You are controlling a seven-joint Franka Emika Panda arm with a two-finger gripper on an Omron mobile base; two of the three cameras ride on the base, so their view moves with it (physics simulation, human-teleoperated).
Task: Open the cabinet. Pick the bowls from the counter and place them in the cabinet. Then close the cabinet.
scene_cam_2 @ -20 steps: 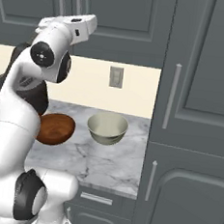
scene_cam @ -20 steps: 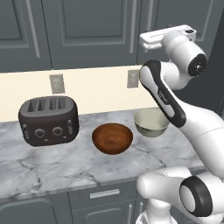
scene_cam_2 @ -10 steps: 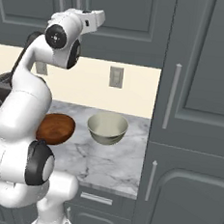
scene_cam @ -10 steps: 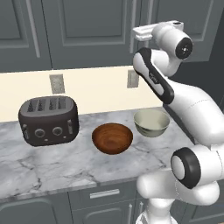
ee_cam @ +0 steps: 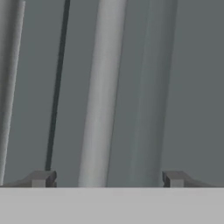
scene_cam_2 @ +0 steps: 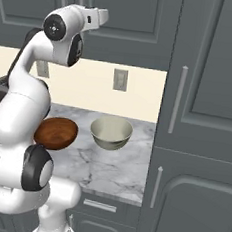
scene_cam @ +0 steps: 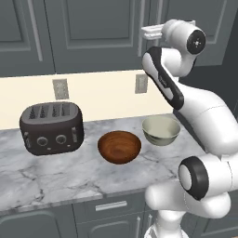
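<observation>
The arm has edged its raised gripper (ee_cam: 107, 178) a little closer to the cabinet's (scene_cam: 93, 28) bar handle (ee_cam: 101, 92), fingers spread.

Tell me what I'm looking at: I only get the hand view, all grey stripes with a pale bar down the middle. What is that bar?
Observer: It is a slim vertical handle on the upper cabinet above the counter. The hand is raised up to it, fingers open on either side of the bar.
Operator: Is the cabinet open?
Observer: No, its doors look shut in both base views.
Operator: Anything on the counter below?
Observer: Two bowls side by side on the marble counter: a reddish-brown wooden bowl and a pale cream-green bowl.
Operator: Anything else there?
Observer: A dark four-slot toaster stands beyond the wooden bowl, farther from the arm.
</observation>
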